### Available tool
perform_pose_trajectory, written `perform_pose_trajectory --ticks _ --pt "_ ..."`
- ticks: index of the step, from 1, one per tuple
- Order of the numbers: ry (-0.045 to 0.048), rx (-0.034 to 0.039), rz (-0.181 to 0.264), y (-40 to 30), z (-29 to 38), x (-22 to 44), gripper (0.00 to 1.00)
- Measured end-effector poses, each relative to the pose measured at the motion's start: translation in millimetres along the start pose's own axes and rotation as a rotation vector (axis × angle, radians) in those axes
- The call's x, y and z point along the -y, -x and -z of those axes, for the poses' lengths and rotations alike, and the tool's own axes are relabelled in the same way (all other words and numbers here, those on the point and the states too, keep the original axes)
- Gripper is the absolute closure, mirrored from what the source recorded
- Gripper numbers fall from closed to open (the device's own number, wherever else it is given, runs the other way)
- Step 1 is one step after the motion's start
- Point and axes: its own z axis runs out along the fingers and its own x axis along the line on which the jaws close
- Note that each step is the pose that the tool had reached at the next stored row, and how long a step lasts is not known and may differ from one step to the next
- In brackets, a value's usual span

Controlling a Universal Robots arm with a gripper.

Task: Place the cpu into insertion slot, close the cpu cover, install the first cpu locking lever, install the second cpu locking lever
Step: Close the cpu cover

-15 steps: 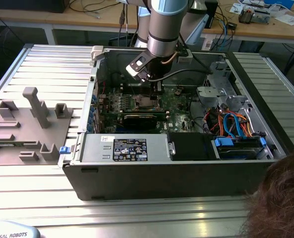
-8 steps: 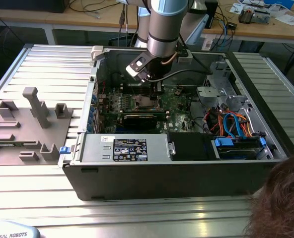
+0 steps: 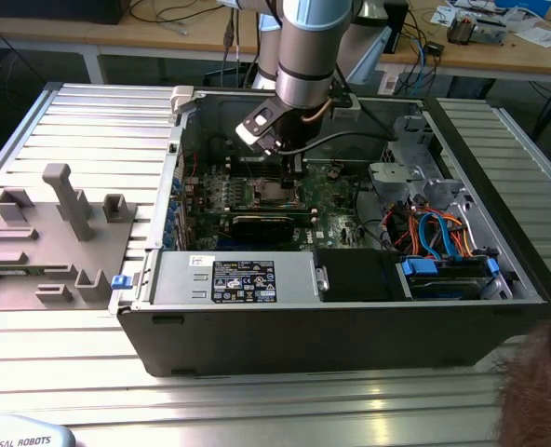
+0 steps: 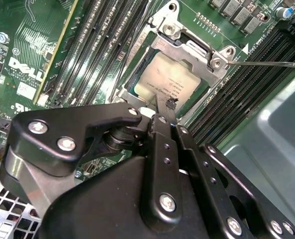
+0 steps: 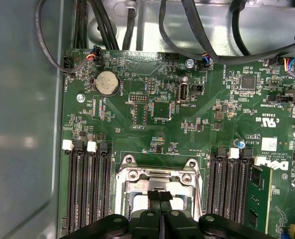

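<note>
Down inside an open computer case (image 3: 350,326) on the slatted tabletop (image 3: 99,121), with the arm (image 3: 303,56) coming in from 12 o'clock in the exterior view. Poised there directly over the insertion slot (image 3: 274,193), near the middle of the green motherboard (image 5: 197,124).

Pressed together at the tips of the tool (image 5: 160,193) in both wrist views, with nothing visible between the fingers (image 4: 162,144). Tips down at the edge of the cpu (image 4: 167,82); cannot tell whether touching.

Seated in the slot already: the cpu, pale top showing through the window of the cpu cover (image 4: 197,50). Lying flat over the chip, that silver frame, with screws at its corners. Sticking out sideways from one cover corner, a thin metal lever (image 4: 267,63), running above the black memory slots (image 4: 247,94); cannot tell whether latched.

At 9 o'clock from the case in the exterior view, a grey fixture tray (image 3: 43,242). At 3 o'clock from the board, blue and orange cables (image 3: 434,228). At 5 o'clock, by the frame corner, a person's hair (image 3: 545,391).
</note>
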Motion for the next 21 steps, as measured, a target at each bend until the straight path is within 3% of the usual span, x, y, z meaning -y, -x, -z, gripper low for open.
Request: perform_pose_trajectory --ticks 21 --pt "0.0 0.0001 0.0 -0.1 -4.8 3.4 0.89"
